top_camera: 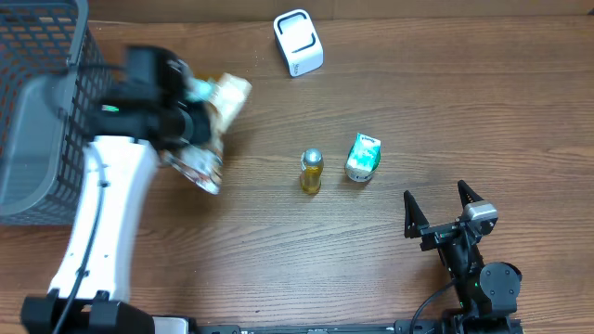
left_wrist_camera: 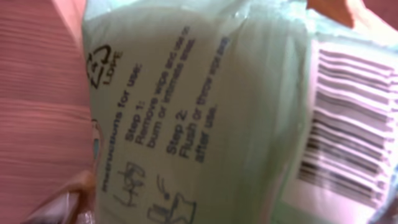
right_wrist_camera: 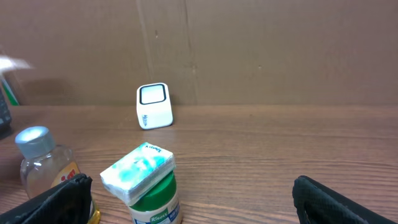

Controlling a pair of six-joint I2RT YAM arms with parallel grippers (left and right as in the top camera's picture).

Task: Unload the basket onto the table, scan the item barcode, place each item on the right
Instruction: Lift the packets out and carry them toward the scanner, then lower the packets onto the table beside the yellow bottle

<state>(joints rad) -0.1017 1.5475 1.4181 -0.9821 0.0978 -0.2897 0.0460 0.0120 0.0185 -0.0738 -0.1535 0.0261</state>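
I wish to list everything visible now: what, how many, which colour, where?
pale green plastic wipes pack: one, pale green, held over the table's left side
grey plastic basket: one, grey, far left
white box-shaped scanner: one, white, back centre
small clear bottle with silver cap: one, yellowish, centre
green-lidded white jar: one, white and green, right of the bottle
brown wooden table: one, brown, under everything
left fingers: pair, black, shut on the pack
right fingers: pair, black, open, front right

A cardboard wall (right_wrist_camera: pixel 280 50) backs the table (top_camera: pixel 278 269) (wood-grain)
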